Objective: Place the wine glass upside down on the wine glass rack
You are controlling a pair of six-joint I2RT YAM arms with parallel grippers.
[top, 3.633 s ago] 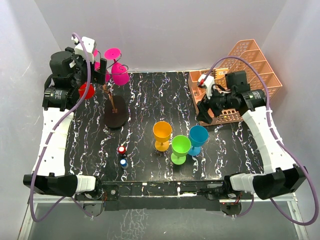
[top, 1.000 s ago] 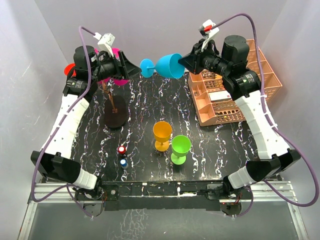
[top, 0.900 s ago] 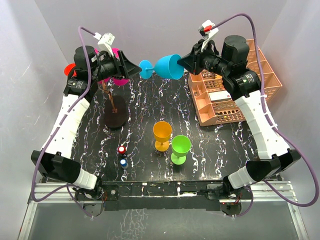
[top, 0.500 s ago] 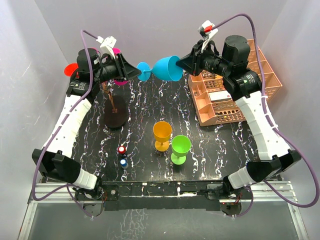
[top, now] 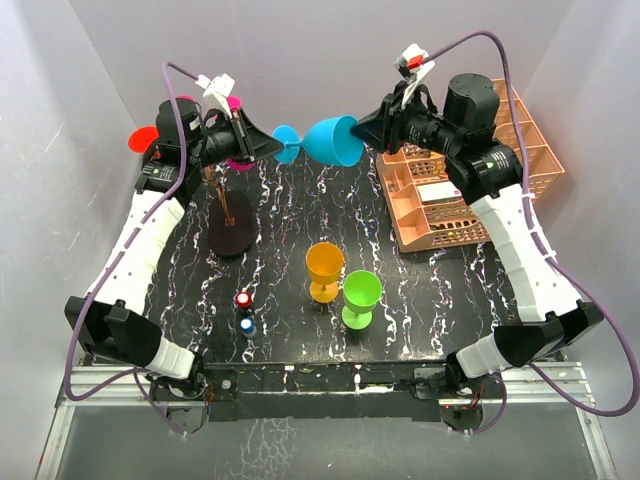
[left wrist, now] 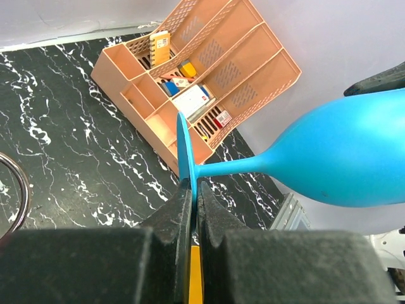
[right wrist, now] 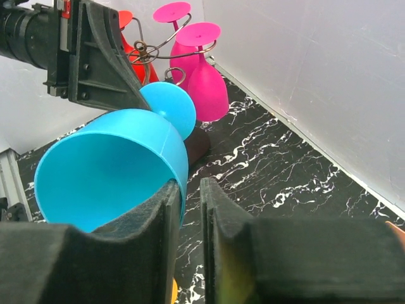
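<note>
A blue wine glass (top: 335, 142) hangs on its side high over the back of the table, foot to the left. My left gripper (top: 272, 146) is shut on the thin edge of its foot (left wrist: 184, 152). My right gripper (top: 368, 125) straddles the bowl's rim (right wrist: 179, 166): one finger lies inside the bowl against the wall, the other stands off it with a gap. The wine glass rack (top: 222, 195) stands at the back left on its black oval base (top: 232, 230). Its scroll arms (right wrist: 149, 50) carry two pink glasses (right wrist: 202, 79) and a red one (top: 143, 139).
An orange glass (top: 324, 268) and a green glass (top: 361, 295) stand upright mid-table. Two small red and blue caps (top: 244, 310) lie near the front left. A peach basket rack (top: 470, 170) with small items fills the back right, under my right arm.
My left gripper has shut on the blue glass's foot. My right gripper's jaws have parted a little off the bowl's rim. The glass has been lifted off the table and carried left and back.
</note>
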